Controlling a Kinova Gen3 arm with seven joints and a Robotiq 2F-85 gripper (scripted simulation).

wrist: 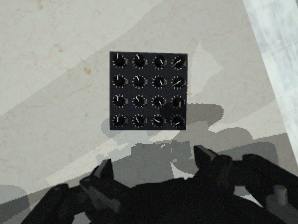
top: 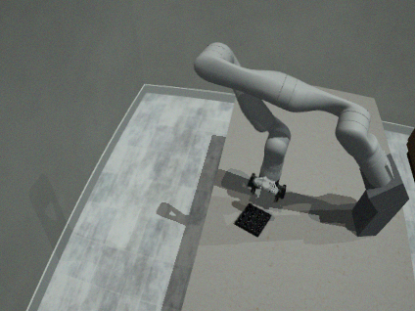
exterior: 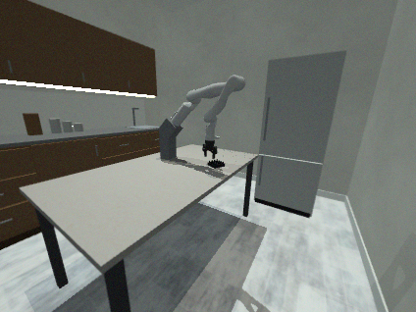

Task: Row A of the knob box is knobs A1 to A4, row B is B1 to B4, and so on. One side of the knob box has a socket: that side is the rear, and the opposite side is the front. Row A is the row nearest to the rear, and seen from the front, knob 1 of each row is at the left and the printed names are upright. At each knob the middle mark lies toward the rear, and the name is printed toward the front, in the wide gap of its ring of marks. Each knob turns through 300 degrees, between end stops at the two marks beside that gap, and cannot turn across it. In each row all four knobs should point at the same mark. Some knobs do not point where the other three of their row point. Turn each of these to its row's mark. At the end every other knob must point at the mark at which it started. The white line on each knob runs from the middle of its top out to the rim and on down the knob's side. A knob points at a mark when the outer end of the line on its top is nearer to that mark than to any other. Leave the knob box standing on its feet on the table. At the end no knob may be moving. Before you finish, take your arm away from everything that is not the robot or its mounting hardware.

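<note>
The black knob box [wrist: 148,91] lies flat on the table, with a four-by-four grid of black knobs with white lines. It also shows in the top view [top: 253,219] and in the exterior view [exterior: 216,163]. My gripper [top: 266,187] hangs above the table just beside the box, open and empty. In the wrist view its dark fingers fill the lower edge, apart from the box. It also shows in the exterior view [exterior: 210,149]. The knob lines are too small to read with certainty; the printed names cannot be read.
The arm's grey base block [top: 379,205] stands at the table's right side. The table edge [top: 196,215] runs just left of the box, with tiled floor beyond. A fridge [exterior: 294,132] stands past the table's end.
</note>
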